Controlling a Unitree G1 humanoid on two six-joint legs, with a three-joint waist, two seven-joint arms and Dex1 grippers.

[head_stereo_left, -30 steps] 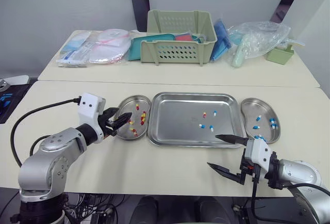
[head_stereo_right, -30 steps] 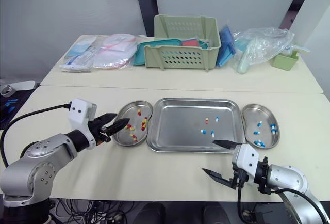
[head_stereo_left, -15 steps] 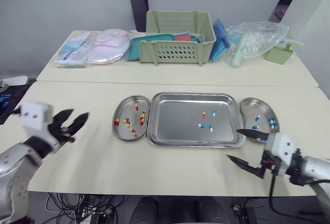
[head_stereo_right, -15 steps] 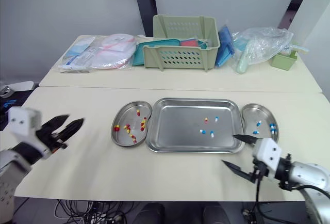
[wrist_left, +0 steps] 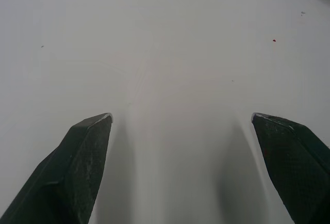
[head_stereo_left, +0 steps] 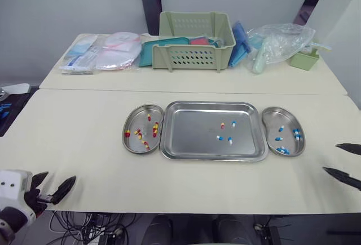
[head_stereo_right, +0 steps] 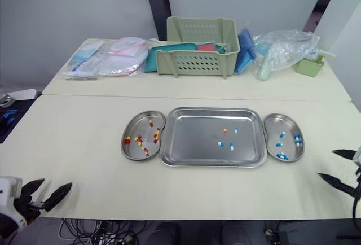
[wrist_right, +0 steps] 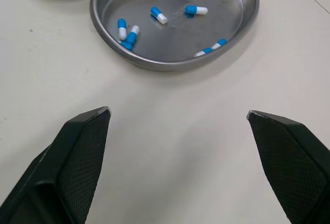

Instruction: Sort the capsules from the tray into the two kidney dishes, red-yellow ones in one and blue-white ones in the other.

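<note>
Centrally on the cream front bench [head_stereo_left: 84, 143] lies the rectangular stainless-steel tray [head_stereo_left: 192, 132], which holds four loose capsules toward its right half: one red-yellow capsule [head_stereo_left: 222, 125] and three blue-white capsules [head_stereo_left: 219, 138], all lying apart from one another. Touching or just beside the tray's left edge is the left steel kidney dish [head_stereo_left: 141, 122], which holds only red-yellow capsules [head_stereo_left: 156, 126], about eight, though some lie too close together to count surely. Just beside the tray's right edge is the right steel kidney dish [head_stereo_left: 282, 122], which holds only blue-white capsules [wrist_right: 159, 15], six or seven, with one pair lying nearly end to end and another group bunched side by side. The left gripper [head_stereo_left: 61, 175] hangs at the near left corner of the bench, well apart from the dishes, with its two black fingers spread wide over bare surface and nothing between them. The right gripper [head_stereo_left: 330, 157] is at the near right edge, near the right dish, also spread wide and empty. On the rear bench [head_stereo_left: 169, 78] stand a pale green perforated plastic basket [head_stereo_left: 196, 40], flat sealed packets [head_stereo_left: 104, 53], a crumpled clear plastic bag [head_stereo_left: 282, 39] and a small green container [head_stereo_left: 305, 60].
</note>
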